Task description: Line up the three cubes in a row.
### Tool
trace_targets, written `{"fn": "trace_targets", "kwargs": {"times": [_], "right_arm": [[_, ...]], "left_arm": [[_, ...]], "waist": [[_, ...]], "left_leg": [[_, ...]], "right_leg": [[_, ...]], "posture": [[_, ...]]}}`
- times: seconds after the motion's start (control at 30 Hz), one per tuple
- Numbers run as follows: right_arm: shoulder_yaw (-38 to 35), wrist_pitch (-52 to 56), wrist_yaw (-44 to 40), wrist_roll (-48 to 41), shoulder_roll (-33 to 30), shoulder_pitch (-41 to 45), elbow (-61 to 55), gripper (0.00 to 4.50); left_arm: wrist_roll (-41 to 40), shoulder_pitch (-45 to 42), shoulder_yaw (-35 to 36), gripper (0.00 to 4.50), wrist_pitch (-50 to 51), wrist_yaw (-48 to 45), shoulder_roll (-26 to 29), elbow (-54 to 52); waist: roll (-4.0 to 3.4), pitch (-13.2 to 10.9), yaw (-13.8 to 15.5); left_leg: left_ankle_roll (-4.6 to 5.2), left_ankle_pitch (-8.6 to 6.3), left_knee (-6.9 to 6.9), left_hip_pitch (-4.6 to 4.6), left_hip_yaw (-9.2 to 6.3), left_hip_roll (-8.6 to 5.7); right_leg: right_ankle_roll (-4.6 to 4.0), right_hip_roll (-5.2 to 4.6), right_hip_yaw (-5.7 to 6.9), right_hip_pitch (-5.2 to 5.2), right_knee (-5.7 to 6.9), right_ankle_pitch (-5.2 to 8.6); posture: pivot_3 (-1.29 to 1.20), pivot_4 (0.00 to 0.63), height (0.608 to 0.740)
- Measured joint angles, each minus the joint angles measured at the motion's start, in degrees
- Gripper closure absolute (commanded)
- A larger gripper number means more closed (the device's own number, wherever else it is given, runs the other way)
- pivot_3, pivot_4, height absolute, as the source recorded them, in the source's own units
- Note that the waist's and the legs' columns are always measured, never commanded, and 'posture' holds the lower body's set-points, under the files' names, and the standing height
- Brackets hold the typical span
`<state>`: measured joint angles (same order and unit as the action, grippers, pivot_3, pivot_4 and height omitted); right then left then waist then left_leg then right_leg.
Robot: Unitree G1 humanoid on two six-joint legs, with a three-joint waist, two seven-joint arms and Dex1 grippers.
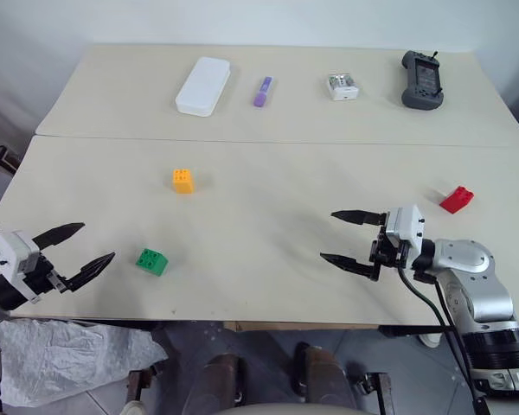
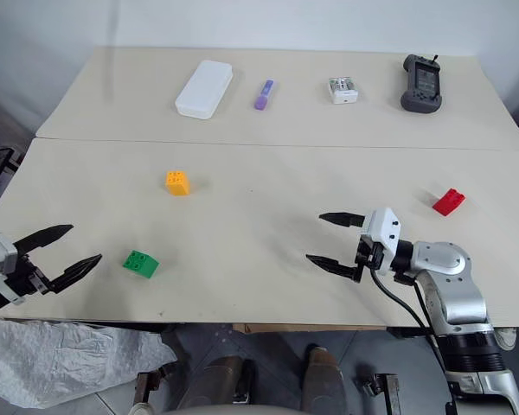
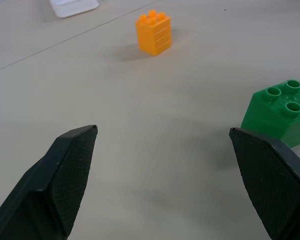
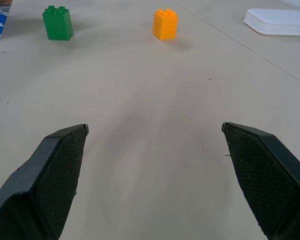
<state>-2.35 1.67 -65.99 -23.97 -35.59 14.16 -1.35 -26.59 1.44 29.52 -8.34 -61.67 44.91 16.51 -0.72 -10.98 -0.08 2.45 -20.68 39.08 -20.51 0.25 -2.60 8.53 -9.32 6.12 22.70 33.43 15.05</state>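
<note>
Nothing lined up yet, all 3 cubes scattered on tabletop (image 1: 268,285). Yellow-orange cube (image 1: 182,180) mid-left, green cube (image 1: 151,261) nearer front, just beside left gripper (image 1: 80,249); red cube (image 1: 456,199) far right, beyond right gripper (image 1: 344,236). Both grippers' fingers spread wide, holding nothing. All moves left.

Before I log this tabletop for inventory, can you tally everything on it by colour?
Yellow-orange: 1, cube
Green: 1, cube
Red: 1, cube
White: 2, box and small device
Purple: 1, stick
Dark grey: 1, handheld controller
Total: 7
</note>
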Motion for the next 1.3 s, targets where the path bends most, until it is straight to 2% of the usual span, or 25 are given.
{"fn": "trace_targets", "kwargs": {"times": [0.2, 0.33, 0.47, 0.63, 0.8, 1.03, 1.2, 1.3], "right_arm": [[0.7, 0.8, 3.1, 0.1, 1.6, -0.1, -1.3, 0.00], [-6.8, 3.6, 9.2, -1.8, 0.6, -3.6, -4.8, 0.00], [-18.2, 7.2, 16.2, -5.2, -0.1, -9.6, -9.9, 0.00], [-30.2, 5.9, 23.5, -4.6, 0.4, -19.2, -8.5, 0.00], [-32.2, 3.6, 28.0, 1.0, 0.6, -23.4, -0.3, 0.00], [-28.1, 2.2, 27.3, 3.5, -2.2, -16.5, 4.9, 0.00], [-21.0, -1.2, 16.7, 6.7, -12.5, -1.0, 23.5, 0.00], [-15.5, -5.4, 11.6, 10.6, -15.7, 9.5, 36.4, 0.00]], "left_arm": [[-3.0, -1.4, 0.2, 0.01, 5.5, 2.0, -0.4, -0.8], [-14.6, -4.2, 0.0, 0.01, 20.0, 3.0, -0.4, -13.8], [-15.7, -8.2, -7.5, 0.01, 23.4, 3.2, -1.1, -25.5], [-11.6, -15.6, -19.8, 0.01, 24.6, 1.9, -5.8, -26.1], [-6.2, -20.6, -28.0, 0.01, 24.2, -0.4, -8.2, -21.3], [-4.8, -23.4, -29.2, 0.01, 24.2, -2.2, -8.7, -20.2], [-4.6, -23.4, -29.2, 0.01, 24.2, -2.3, -8.7, -20.4], [-4.5, -23.0, -28.7, 0.01, 23.9, -2.1, -8.7, -20.6]], "waist": [[0.00, 0.0, 0.0], [0.07, 0.0, 1.2], [-0.04, 0.0, 1.6], [-0.03, 0.0, 1.8], [-0.04, 0.0, 0.5], [-0.07, 0.0, -0.1], [-0.08, 0.0, -0.1], [-0.08, 0.0, -0.1]], "left_leg": [[0.01, 0.00, 0.00, 0.00, 0.00, -0.01], [0.02, 0.00, 0.09, -0.11, -0.23, -0.06], [0.03, -0.02, 0.02, -0.04, -0.22, -0.19], [0.04, 0.00, 0.01, 0.04, 0.08, -0.04], [0.06, 0.01, 0.01, 0.28, 0.57, 0.14], [-0.15, 0.05, 0.06, 0.37, 0.65, 0.55], [-0.11, 0.05, 0.14, 0.33, 0.62, 0.53], [-0.12, 0.05, 0.14, 0.26, 0.53, 0.52]], "right_leg": [[0.00, 0.00, 0.00, 0.00, 0.02, 0.00], [-0.02, -0.06, 0.01, 0.01, 0.03, -0.01], [-0.02, -0.10, 0.00, -0.07, 0.03, -0.02], [-0.02, 0.11, -0.03, -0.12, 0.00, -0.01], [0.02, 0.18, -0.28, -0.17, 0.01, -0.03], [0.01, 0.63, -0.46, -0.16, 0.00, -0.03], [0.00, 0.66, -0.57, -0.15, -0.04, -0.05], [-0.02, 0.64, -0.47, -0.14, -0.06, -0.04]], "posture": [[0.00, 0.150, 0.740], [0.00, 0.150, 0.740], [0.00, 0.150, 0.740], [0.00, 0.150, 0.740], [0.00, 0.150, 0.740], [0.00, 0.150, 0.740], [0.00, 0.150, 0.740], [0.00, 0.150, 0.740]]}}
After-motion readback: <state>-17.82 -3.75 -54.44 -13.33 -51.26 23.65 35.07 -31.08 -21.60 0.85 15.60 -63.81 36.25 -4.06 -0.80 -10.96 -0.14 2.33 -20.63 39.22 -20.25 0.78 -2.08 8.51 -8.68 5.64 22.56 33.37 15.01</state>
